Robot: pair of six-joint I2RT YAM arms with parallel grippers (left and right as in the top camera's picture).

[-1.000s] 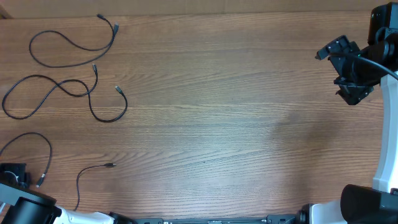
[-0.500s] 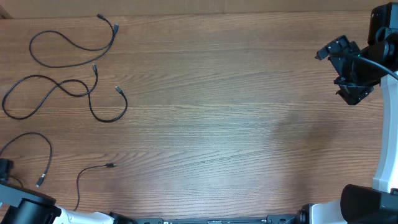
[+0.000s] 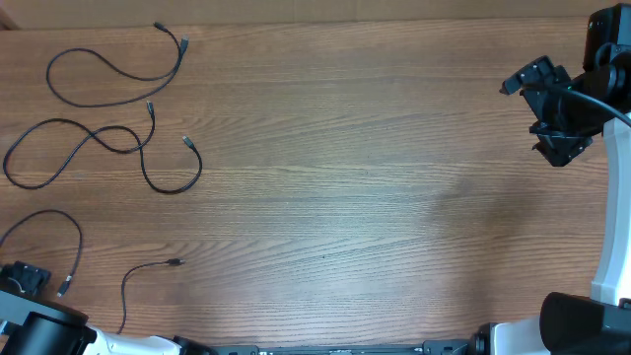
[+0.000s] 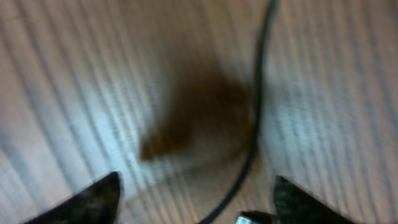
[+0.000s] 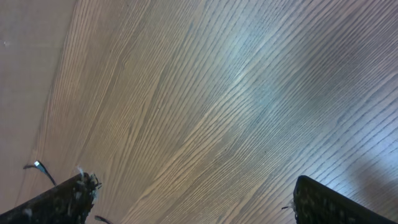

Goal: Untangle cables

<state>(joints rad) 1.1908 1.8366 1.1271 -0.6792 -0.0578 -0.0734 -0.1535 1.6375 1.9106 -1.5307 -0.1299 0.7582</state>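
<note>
Four cables [image 3: 150,120] lay looped along the left edge of the table [image 3: 375,177], far corner to near. Middle and right side were open wood.

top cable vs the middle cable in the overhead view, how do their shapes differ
The top cable lies as one open loop; the middle cable snakes in an S. The top cable sits nearer the far edge, the middle cable closer in. The middle cable spreads wider from side to side than the top cable. Both are thin, black, loose on the table.
</note>
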